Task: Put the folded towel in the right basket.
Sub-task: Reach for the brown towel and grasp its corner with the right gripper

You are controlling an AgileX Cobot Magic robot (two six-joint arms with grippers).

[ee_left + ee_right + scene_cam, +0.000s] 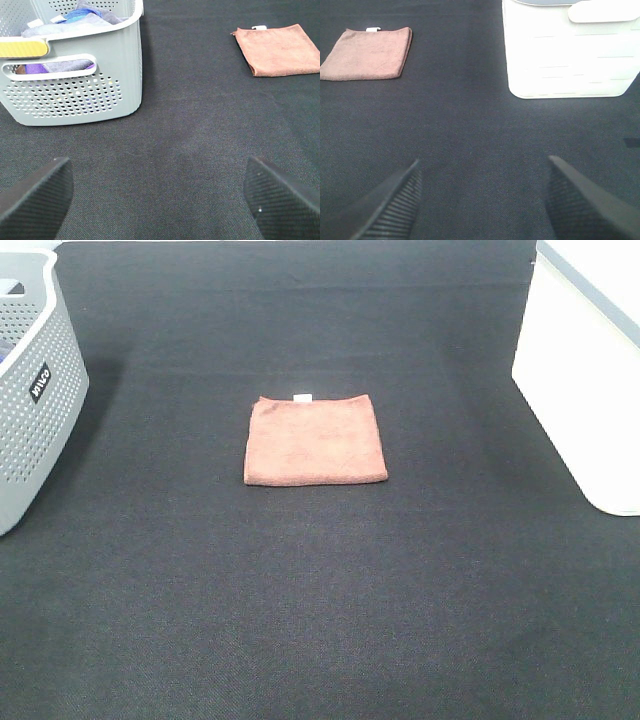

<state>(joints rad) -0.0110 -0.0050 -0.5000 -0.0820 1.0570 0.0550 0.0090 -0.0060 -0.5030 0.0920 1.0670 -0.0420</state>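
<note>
Towel: lay flat, ungrasped, well apart from white basket; task not begun. Left gripper, right gripper: spread wide, empty.

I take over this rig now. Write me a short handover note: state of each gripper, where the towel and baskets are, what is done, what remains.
Left gripper: open, empty, above the mat, grey basket ahead of it.
Right gripper: open, empty, right basket ahead of it.
Folded towel: flat on the mat between the two baskets, touching neither.
Done: nothing yet.
Left: grasp the towel and put it in the right basket.
</note>
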